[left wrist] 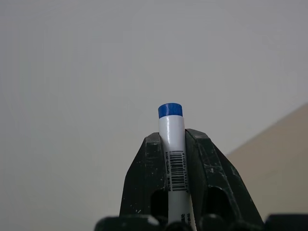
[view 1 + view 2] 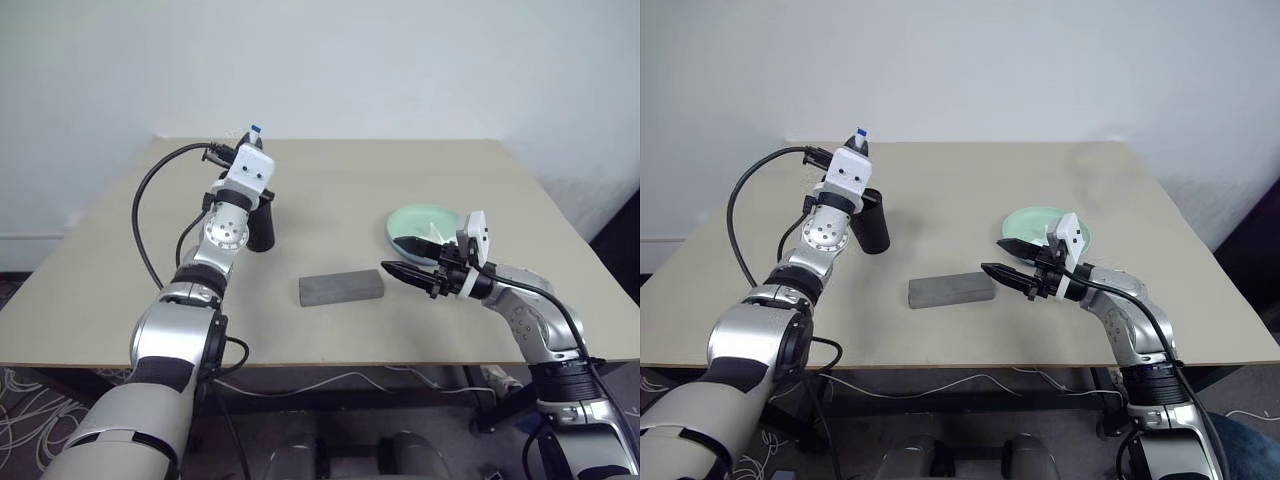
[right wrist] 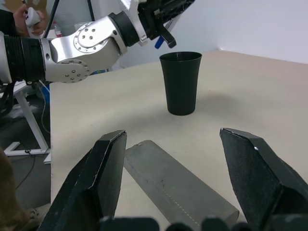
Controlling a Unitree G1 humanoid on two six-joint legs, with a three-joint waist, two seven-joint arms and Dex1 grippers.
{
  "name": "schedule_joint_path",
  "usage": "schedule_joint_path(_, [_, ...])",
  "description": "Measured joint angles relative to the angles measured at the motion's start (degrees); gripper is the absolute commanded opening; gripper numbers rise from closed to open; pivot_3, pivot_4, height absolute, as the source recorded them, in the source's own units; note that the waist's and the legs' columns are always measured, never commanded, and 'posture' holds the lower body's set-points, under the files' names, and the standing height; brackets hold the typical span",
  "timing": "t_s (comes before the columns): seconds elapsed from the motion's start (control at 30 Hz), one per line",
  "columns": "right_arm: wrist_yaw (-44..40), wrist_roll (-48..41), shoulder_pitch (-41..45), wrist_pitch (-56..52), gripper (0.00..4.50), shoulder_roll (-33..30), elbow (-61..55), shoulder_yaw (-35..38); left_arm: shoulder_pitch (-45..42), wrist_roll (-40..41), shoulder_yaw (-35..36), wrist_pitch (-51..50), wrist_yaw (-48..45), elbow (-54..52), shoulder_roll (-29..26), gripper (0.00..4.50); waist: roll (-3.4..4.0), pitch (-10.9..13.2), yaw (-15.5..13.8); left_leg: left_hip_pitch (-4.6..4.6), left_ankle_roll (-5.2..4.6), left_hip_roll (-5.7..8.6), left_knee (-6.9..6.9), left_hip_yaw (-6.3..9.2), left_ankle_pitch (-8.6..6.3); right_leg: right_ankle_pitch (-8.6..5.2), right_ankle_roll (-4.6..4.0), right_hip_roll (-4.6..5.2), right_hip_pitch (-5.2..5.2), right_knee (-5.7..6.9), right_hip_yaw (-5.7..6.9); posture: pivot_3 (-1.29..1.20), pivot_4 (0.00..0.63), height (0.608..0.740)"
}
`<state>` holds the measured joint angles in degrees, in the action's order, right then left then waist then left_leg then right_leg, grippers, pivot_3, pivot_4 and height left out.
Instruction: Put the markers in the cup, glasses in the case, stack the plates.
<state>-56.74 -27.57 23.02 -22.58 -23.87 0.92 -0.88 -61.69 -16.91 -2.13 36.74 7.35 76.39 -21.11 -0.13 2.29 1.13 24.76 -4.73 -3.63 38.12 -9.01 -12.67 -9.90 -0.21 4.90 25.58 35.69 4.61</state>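
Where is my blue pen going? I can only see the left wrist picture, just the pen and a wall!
Observer: The left gripper holds your blue-capped marker up above the black cup.
Operator: Is the cup standing up?
Observer: Yes, upright on the table, mouth open, near the left arm.
Operator: What is the other hand doing?
Observer: The right gripper hangs wide open, holding nothing, beside the closed grey case.
Operator: Are there plates?
Observer: A mint green plate lies behind the right gripper.
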Motion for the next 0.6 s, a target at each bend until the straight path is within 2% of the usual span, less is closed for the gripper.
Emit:
schedule_joint_path(0.2, [0.4, 0.0, -1.4, -0.1, 3.36, -0.1, -0.7, 0.0, 0.0, 2.4, 2.8, -3.7, -3.1, 0.7, 1.4, 0.16, -0.01, 0.0, 0.0, 0.0, 0.0, -0.01, -0.01, 0.03, 0.0, 0.0, 0.0, -0.03, 0.0, 0.0, 0.0, 0.0, 0.0, 0.74])
schedule_joint_path(0.6, [1.7, 0.0, -3.2, -0.1, 3.36, -0.5, -2.5, 0.0, -1.2, 2.4, 3.6, -4.9, -3.6, 0.7, 2.4, 0.16, -0.02, 0.0, 0.0, 0.0, 0.0, 0.0, -0.01, 0.05, 0.0, -0.01, 0.0, -0.02, -0.02, -0.01, 0.02, 0.0, 0.0, 0.74])
